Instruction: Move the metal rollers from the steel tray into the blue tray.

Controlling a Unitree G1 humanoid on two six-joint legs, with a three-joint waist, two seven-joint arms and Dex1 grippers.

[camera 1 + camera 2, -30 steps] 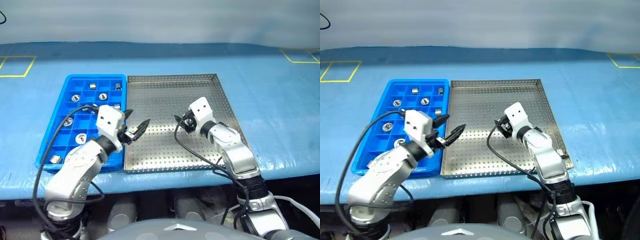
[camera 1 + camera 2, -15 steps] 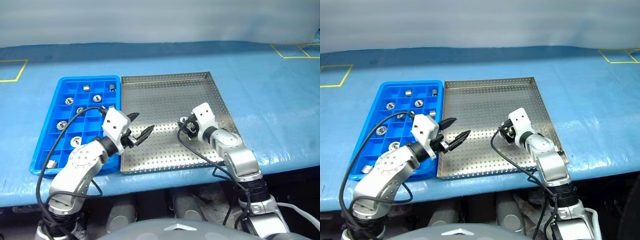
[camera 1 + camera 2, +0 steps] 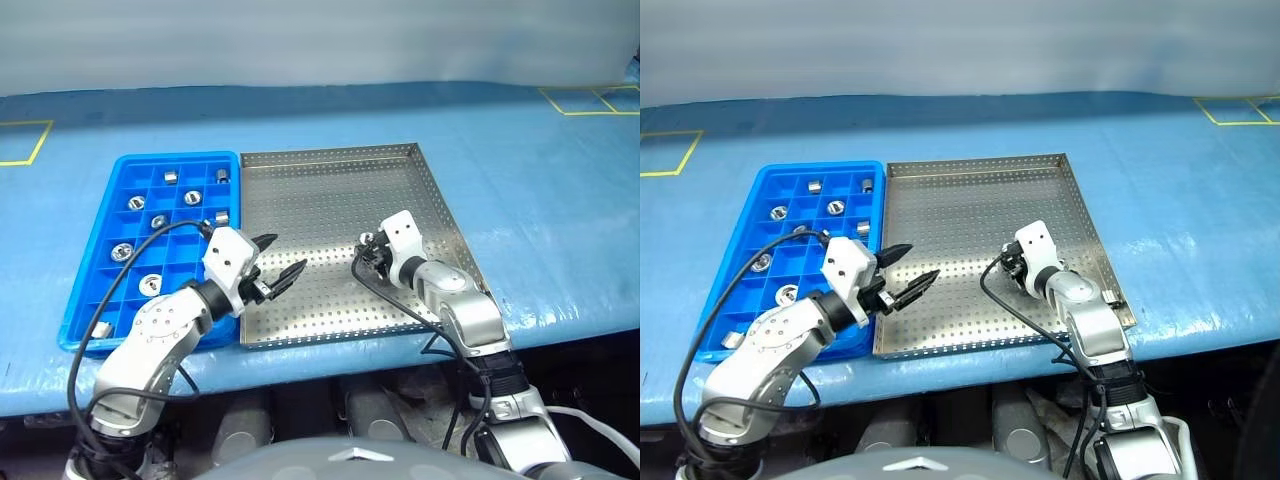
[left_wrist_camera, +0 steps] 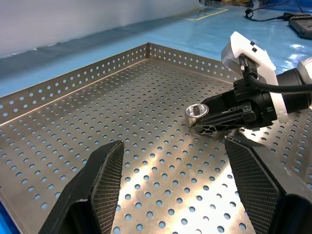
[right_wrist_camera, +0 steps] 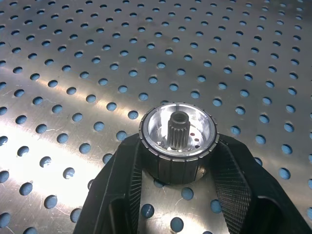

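Observation:
One metal roller (image 5: 178, 134) stands upright on the perforated floor of the steel tray (image 3: 330, 190), right of the tray's middle. My right gripper (image 3: 368, 246) is low on the tray and shut on this roller, one finger pressed to each side. In the left wrist view the same roller (image 4: 197, 111) shows at the tip of the right gripper (image 4: 214, 119). My left gripper (image 3: 287, 253) hovers open and empty over the steel tray's left part, beside the blue tray (image 3: 175, 157). Several rollers (image 3: 135, 202) lie in the blue tray's compartments.
Both trays sit side by side on a blue tablecloth (image 3: 540, 200) near the table's front edge. Yellow tape squares (image 3: 22, 140) mark the far corners of the cloth. Black cables (image 3: 390, 300) trail from both wrists over the trays.
My right gripper has sunk to the tray floor and closed from open onto the roller. The left gripper stays open in about the same spot. The camera view has shifted.

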